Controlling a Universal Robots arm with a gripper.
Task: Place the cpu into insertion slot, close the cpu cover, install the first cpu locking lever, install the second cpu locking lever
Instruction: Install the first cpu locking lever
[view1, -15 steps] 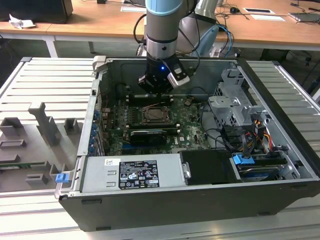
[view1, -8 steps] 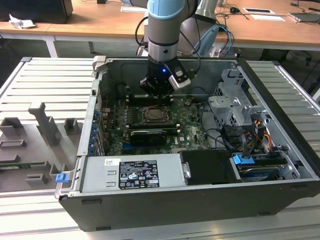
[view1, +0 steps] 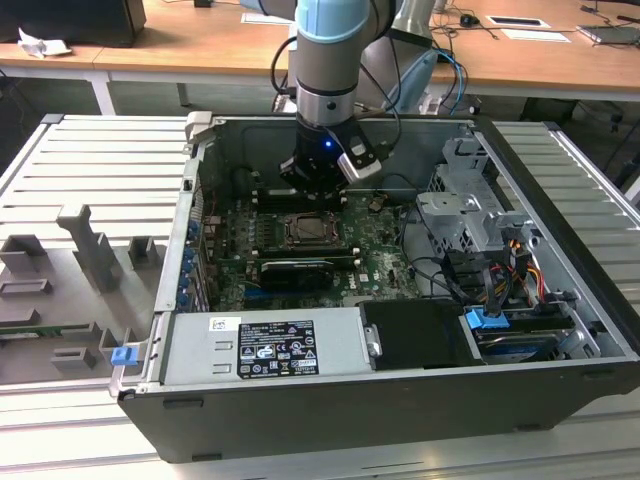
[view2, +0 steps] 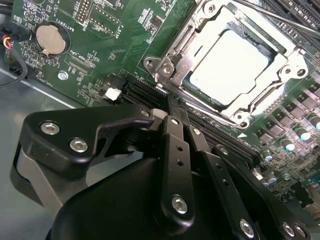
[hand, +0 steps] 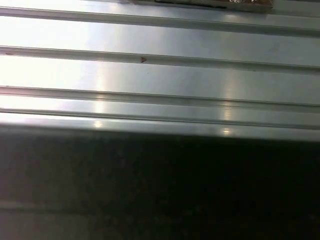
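In the second wrist view the cpu (view2: 227, 65) lies flat in the insertion slot (view2: 220, 111), pale face up. The silver cpu cover (view2: 186, 60) lies closed over it, framing the chip in its window. A thin metal lever rod (view2: 265, 16) runs along the far side of the socket. My gripper (view2: 172, 106) is shut with nothing between its black fingers (view2: 175, 150), and their tips sit just beside the socket's near corner. In the exterior view the gripper (view1: 316, 196) hangs inside the open computer case, just behind the socket (view1: 305, 232).
A long black card (view1: 292, 272) lies in front of the socket, and a grey power supply (view1: 265, 345) in front of that. A drive cage (view1: 465, 215) and cables (view1: 510, 270) stand to the exterior view's right. A coin battery (view2: 51, 39) sits on the board. Ribbed metal (hand: 160, 75) appears in the first wrist view.
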